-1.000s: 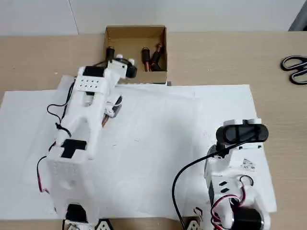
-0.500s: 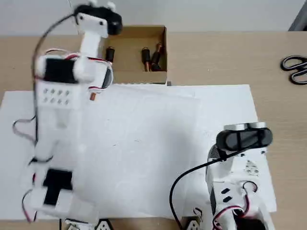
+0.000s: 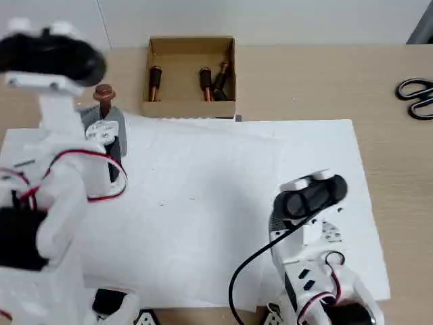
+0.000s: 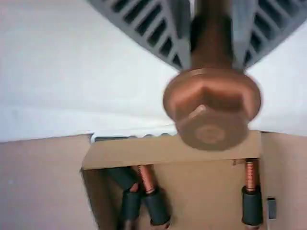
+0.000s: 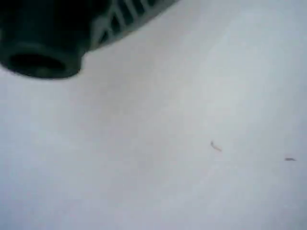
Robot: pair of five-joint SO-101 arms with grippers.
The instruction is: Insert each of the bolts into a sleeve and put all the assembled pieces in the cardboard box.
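My left gripper (image 3: 104, 120) is shut on a copper bolt (image 3: 103, 92), head up, just left of the cardboard box (image 3: 191, 107). In the left wrist view the bolt's hex head (image 4: 211, 108) sticks out from between the grey fingers (image 4: 144, 28), with the box (image 4: 168, 151) beyond it. Three assembled pieces lie in the box: one on its left (image 3: 155, 81) and two crossed on its right (image 3: 213, 81). My right gripper (image 5: 72, 21) holds a black sleeve (image 5: 41, 55) low over the white sheet (image 5: 192, 143). The right arm (image 3: 308, 196) stands at the front right.
A large white paper sheet (image 3: 223, 203) covers the middle of the wooden table (image 3: 304, 81). Black-handled scissors (image 3: 416, 95) lie at the far right edge. The left arm's white body (image 3: 47, 203) takes up the front left.
The left arm has swung up and back from the box's edge toward the left, with the bolt in its gripper. The right arm has shifted slightly left.
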